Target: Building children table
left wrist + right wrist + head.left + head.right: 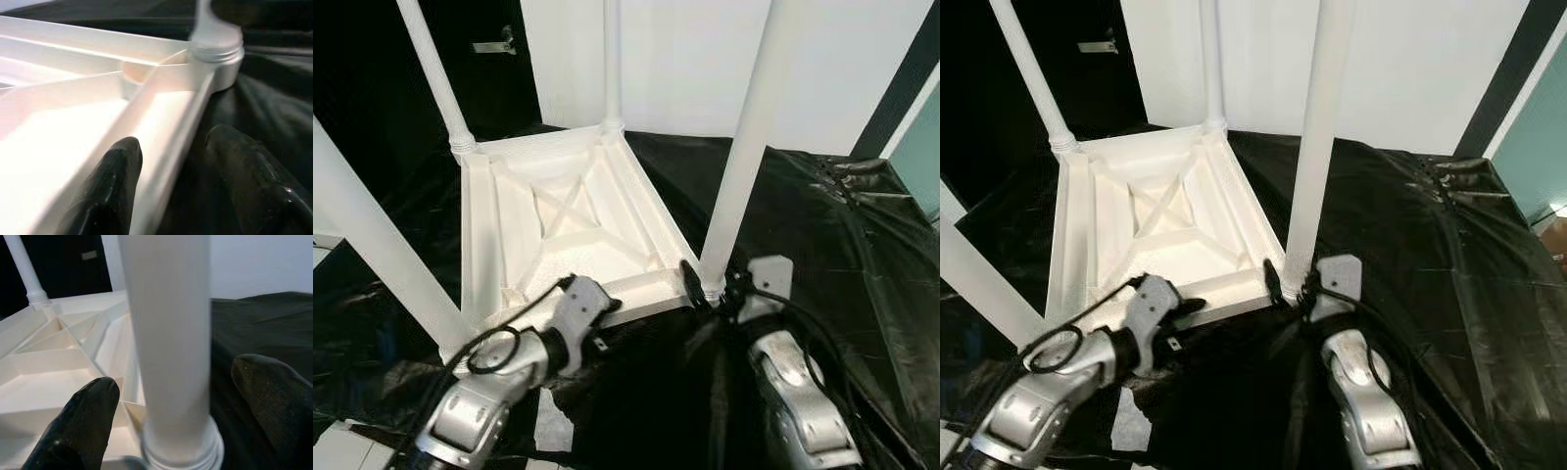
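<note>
A white children's table (646, 286) lies upside down on a black sheet, all its legs pointing up. My left gripper (607, 308) is at the near rim (176, 122). It is open, one finger (112, 186) inside the rim and the other outside. My right gripper (713, 289) is low at the base of the near right leg (749, 147). It is open too, with the leg (171, 333) between its fingertips (83, 421) and small gaps on both sides. This leg stands in its corner socket (217, 54).
The black sheet (822, 225) covers the floor around the table, wrinkled at the right. A white wall panel (705, 59) stands behind, a dark door with a handle (499, 44) at the back left. The near left leg (372, 245) rises beside my left arm.
</note>
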You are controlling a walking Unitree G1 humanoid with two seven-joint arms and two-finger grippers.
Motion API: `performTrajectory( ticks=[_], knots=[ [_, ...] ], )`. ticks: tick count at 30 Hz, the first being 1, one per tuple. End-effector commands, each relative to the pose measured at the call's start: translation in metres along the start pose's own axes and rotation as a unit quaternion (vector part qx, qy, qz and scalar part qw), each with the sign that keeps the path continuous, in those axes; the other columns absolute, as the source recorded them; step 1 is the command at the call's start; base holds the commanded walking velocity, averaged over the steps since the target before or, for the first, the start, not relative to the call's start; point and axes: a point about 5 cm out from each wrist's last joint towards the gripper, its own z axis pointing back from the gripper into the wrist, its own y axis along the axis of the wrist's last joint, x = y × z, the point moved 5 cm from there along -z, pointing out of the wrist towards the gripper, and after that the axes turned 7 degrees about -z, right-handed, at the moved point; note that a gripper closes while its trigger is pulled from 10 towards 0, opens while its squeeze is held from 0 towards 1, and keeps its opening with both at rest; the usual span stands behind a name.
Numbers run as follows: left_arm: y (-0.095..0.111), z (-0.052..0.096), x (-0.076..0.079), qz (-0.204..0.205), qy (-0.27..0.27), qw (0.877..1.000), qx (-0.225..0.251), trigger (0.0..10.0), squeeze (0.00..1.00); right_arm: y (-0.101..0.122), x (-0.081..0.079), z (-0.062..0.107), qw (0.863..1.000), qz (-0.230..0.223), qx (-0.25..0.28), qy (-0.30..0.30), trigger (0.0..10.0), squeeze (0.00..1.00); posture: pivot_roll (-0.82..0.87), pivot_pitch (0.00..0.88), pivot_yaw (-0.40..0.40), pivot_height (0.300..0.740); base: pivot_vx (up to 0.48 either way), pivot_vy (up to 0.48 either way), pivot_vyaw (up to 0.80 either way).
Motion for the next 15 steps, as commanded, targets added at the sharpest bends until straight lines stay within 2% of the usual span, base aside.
performTrajectory(
  ticks=[1, 2, 3, 4, 6, 7, 9, 10, 12, 15],
  knots=[
    [0.001, 0.004, -0.011, -0.007, 0.013, 1.000, -0.001, 10.0, 0.00, -0.001, 0.004, 0.005, 1.000, 0.001, -0.007, 0.000, 10.0, 0.00, 0.00, 0.000, -0.037, 0.740, 0.000, 0.000, 0.00],
    [0.002, 0.007, -0.016, -0.004, 0.020, 1.000, 0.002, 10.0, 0.00, -0.002, 0.005, 0.008, 1.000, 0.004, -0.011, 0.003, 10.0, 0.00, 0.00, 0.000, -0.037, 0.740, 0.000, 0.000, 0.00],
    [0.007, 0.014, -0.025, 0.008, 0.030, 0.999, 0.015, 10.0, 0.00, -0.010, 0.001, 0.013, 0.999, -0.015, -0.035, 0.026, 10.0, 0.00, -0.01, 0.000, -0.033, 0.740, 0.000, 0.000, 0.00],
    [0.007, 0.014, -0.025, 0.008, 0.030, 0.999, 0.015, 10.0, 0.00, -0.010, 0.001, 0.013, 0.999, -0.015, -0.035, 0.026, 10.0, 0.00, -0.01, 0.000, -0.033, 0.740, 0.000, 0.000, 0.00],
    [0.010, 0.020, -0.029, 0.015, 0.031, 0.999, 0.022, 10.0, 0.00, -0.017, -0.013, 0.017, 0.995, -0.042, -0.059, 0.069, 10.0, 0.00, -0.01, 0.000, -0.029, 0.740, 0.000, 0.000, 0.00],
    [0.010, 0.020, -0.029, 0.015, 0.031, 0.999, 0.022, 10.0, 0.00, -0.017, -0.013, 0.017, 0.995, -0.042, -0.059, 0.069, 10.0, 0.00, -0.01, 0.000, -0.029, 0.740, 0.000, 0.000, 0.00],
    [0.009, 0.024, -0.031, 0.008, 0.030, 0.999, 0.020, 10.0, 0.00, -0.020, -0.034, 0.021, 0.988, -0.049, -0.074, 0.125, 10.0, 0.00, -0.01, 0.000, -0.029, 0.740, 0.000, 0.000, 0.00],
    [0.009, 0.024, -0.031, 0.008, 0.030, 0.999, 0.020, 10.0, 0.00, -0.020, -0.034, 0.021, 0.988, -0.049, -0.074, 0.125, 10.0, 0.00, -0.01, 0.000, -0.029, 0.740, 0.000, 0.000, 0.00],
    [0.009, 0.027, -0.032, 0.001, 0.032, 0.999, 0.020, 10.0, 0.00, -0.027, -0.063, 0.030, 0.972, -0.066, -0.102, 0.203, 10.0, 0.00, 0.00, 0.000, -0.035, 0.740, 0.000, 0.000, 0.00],
    [0.011, 0.028, -0.033, -0.004, 0.037, 0.999, 0.023, 10.0, 0.00, -0.029, -0.072, 0.033, 0.964, -0.067, -0.111, 0.232, 10.0, 0.00, 0.01, 0.000, -0.037, 0.740, 0.000, 0.000, 0.00]
  ],
)
